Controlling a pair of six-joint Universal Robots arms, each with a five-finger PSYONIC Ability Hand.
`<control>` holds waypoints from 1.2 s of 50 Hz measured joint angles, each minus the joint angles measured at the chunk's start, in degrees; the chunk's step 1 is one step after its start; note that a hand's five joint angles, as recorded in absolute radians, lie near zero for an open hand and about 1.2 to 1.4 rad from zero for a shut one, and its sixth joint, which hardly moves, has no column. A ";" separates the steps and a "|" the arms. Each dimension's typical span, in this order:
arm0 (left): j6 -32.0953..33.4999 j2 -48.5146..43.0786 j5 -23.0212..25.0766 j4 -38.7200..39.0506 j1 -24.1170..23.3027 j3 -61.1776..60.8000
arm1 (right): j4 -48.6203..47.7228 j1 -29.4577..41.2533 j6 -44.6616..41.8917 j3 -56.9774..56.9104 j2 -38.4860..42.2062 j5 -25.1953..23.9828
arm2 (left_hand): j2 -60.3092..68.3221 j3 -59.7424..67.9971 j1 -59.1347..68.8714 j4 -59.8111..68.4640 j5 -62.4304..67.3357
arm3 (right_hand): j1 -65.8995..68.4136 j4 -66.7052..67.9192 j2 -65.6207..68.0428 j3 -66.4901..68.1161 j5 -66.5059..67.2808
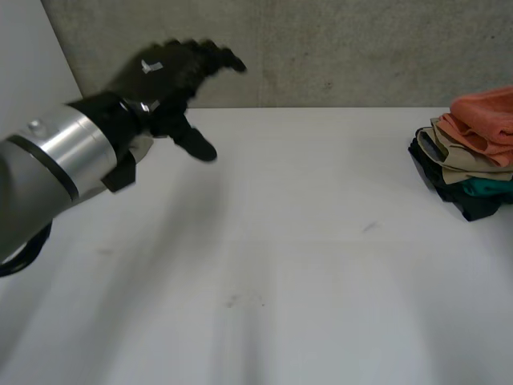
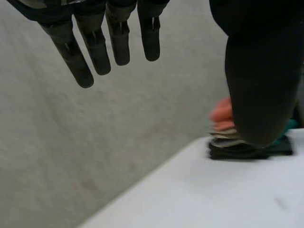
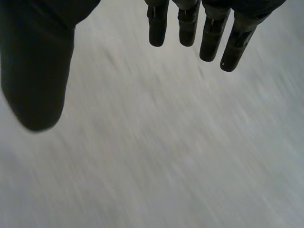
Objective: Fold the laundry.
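Left arm [image 1: 56, 160] is raised over the table [image 1: 304, 241], with the left hand [image 1: 172, 76] up in the air near the wall [image 1: 337, 48]. Its fingers are straight and loosely spread, the thumb hangs apart, and it holds nothing. No cloth lies under its palm or at its fingertips. Right hand [image 3: 35, 71] is swinging fast high up, facing the wall, fingers straight and side by side, thumb well out, also empty. Most of the laundry is a pile of clothes [image 1: 473, 152] well apart from the left hand, far off on its thumb side, with an orange piece [image 1: 485, 112] on top, beige and teal under it and something dark at the bottom. The pile looks stacked already and a loose grey cloth lies at the left of the table, partly hidden behind the left wrist, so the likely next step is a reach for that cloth with the left hand. Risks: the pile seems close to the table's edge, so a fast sweep could knock it off. A shallow pinch on the top piece could drag the layers below and spoil the stack. Curling too deep could take several pieces at once.
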 measured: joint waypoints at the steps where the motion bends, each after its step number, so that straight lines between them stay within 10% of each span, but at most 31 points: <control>1: 0.03 0.02 -0.56 0.52 0.11 0.17 | -1.05 1.71 0.77 1.01 -0.93 -0.59 | 0.00 0.00 0.00 0.00 0.00 | 0.00 0.00 0.00 0.00 0.00; 9: 1.35 -2.44 -11.00 10.47 5.99 3.62 | -7.98 24.10 7.43 16.32 -6.46 -7.77 | -0.05 -0.02 -0.01 -0.07 -0.11 | 0.00 0.00 0.00 -0.01 0.00; 16: 4.85 -14.68 -8.96 13.12 19.54 10.00 | -2.39 36.45 4.65 26.48 -0.87 -8.16 | -0.05 -0.02 -0.01 -0.07 -0.11 | 0.00 0.00 -0.01 -0.28 0.00; 30: 16.80 -45.89 0.60 13.00 30.49 28.82 | 7.77 36.30 -6.02 33.57 5.08 -2.29 | 0.00 0.00 0.00 -0.01 -0.05 | 0.00 0.00 -0.01 -0.28 0.00; 60: 28.60 -71.38 3.76 14.29 30.54 55.53 | 4.79 34.08 -5.60 34.96 6.93 -2.12 | 16.04 16.03 16.24 16.06 15.26 | 0.00 0.00 -0.01 -0.28 0.00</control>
